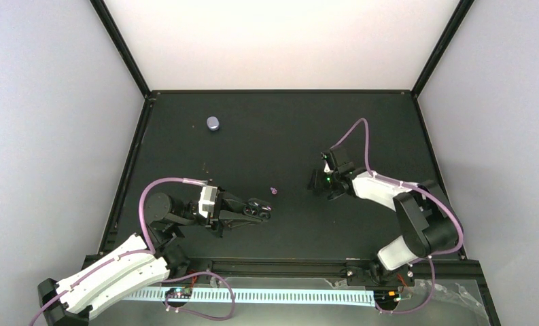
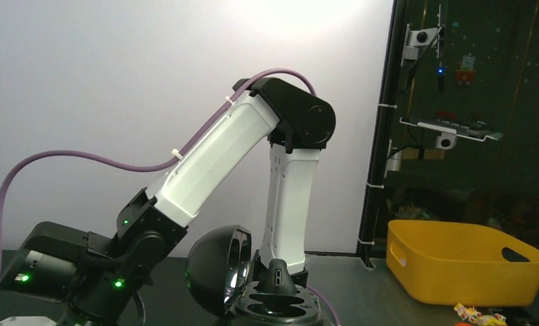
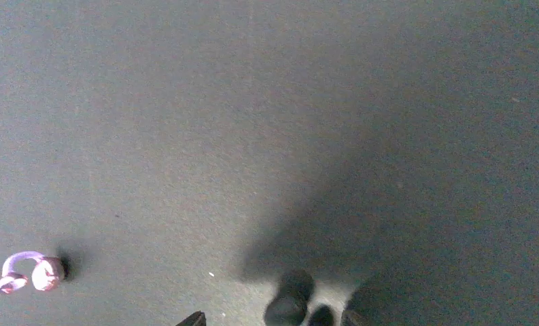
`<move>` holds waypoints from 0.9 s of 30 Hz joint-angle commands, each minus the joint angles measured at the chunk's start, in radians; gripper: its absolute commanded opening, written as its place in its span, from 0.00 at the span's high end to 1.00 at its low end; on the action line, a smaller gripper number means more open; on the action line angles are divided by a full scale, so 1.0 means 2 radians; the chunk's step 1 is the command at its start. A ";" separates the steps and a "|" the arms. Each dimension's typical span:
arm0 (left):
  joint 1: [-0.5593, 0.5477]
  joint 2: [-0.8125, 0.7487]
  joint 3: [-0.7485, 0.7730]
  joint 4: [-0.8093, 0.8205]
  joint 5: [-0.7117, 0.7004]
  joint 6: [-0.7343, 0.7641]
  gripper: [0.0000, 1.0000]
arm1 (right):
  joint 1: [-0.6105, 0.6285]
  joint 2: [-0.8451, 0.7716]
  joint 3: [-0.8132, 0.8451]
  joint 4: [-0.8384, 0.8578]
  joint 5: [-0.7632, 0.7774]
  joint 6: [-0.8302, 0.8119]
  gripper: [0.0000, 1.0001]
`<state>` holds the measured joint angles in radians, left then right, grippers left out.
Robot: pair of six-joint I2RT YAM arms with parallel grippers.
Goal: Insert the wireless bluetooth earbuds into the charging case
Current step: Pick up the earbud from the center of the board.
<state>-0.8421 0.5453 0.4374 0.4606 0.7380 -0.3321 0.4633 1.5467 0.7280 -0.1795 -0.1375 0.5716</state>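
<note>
The lavender charging case (image 1: 213, 123) lies shut at the back left of the black mat, far from both arms. Lilac earbuds (image 1: 273, 191) lie as one small lump mid-table; in the right wrist view (image 3: 28, 273) they show a thin loop, and I cannot tell one bud from two. My left gripper (image 1: 261, 211) is shut on a small black hinged case (image 2: 280, 299), lid open, two empty hollows showing, just left of the buds. My right gripper (image 1: 319, 182) is open low over the mat right of the buds, its tips (image 3: 273, 319) apart at the frame's bottom edge.
A small dark shape (image 3: 290, 304) sits on the mat between the right fingertips; I cannot tell what it is. The right arm (image 2: 253, 136) stands across from the left wrist camera. A yellow bin (image 2: 467, 261) sits beyond the table. Black frame rails (image 1: 280, 91) border the mat.
</note>
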 commanded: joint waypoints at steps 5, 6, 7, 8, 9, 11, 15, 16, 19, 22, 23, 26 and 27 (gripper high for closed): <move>-0.003 0.004 0.016 0.005 0.005 0.008 0.99 | -0.001 -0.064 -0.034 -0.007 0.030 0.032 0.48; -0.003 0.004 0.016 0.006 0.006 0.008 0.98 | -0.001 -0.062 -0.037 -0.005 0.021 0.036 0.48; -0.002 0.005 0.016 0.006 0.006 0.008 0.99 | -0.001 -0.059 -0.039 -0.001 0.013 0.040 0.48; -0.003 0.005 0.016 0.006 0.006 0.007 0.98 | -0.001 -0.056 -0.042 0.005 0.005 0.042 0.48; -0.003 0.005 0.016 0.006 0.007 0.008 0.98 | -0.001 -0.054 -0.046 0.013 -0.003 0.046 0.48; -0.003 0.004 0.016 0.005 0.007 0.008 0.99 | 0.000 -0.049 -0.049 0.024 -0.016 0.049 0.48; -0.003 0.003 0.016 0.004 0.006 0.009 0.99 | 0.001 -0.037 -0.043 0.024 -0.019 0.048 0.48; -0.003 0.004 0.016 0.004 0.006 0.009 0.98 | 0.001 -0.034 -0.041 0.024 -0.019 0.047 0.48; -0.003 0.005 0.016 0.004 0.006 0.009 0.98 | 0.001 -0.027 -0.038 0.026 -0.015 0.046 0.48; -0.003 0.006 0.016 0.004 0.005 0.010 0.98 | 0.001 -0.017 -0.033 0.029 -0.014 0.046 0.48; -0.003 0.006 0.016 0.004 0.005 0.010 0.99 | 0.001 -0.013 -0.030 0.031 -0.014 0.046 0.48; -0.003 0.007 0.016 0.003 0.005 0.010 0.98 | 0.001 -0.002 -0.020 0.033 -0.013 0.044 0.48; -0.003 0.007 0.016 0.002 0.004 0.010 0.98 | 0.001 0.003 -0.016 0.032 -0.014 0.043 0.48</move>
<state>-0.8421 0.5545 0.4374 0.4572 0.7380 -0.3313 0.4641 1.5078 0.6693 -0.1291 -0.1677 0.6575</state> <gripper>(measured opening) 0.223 0.518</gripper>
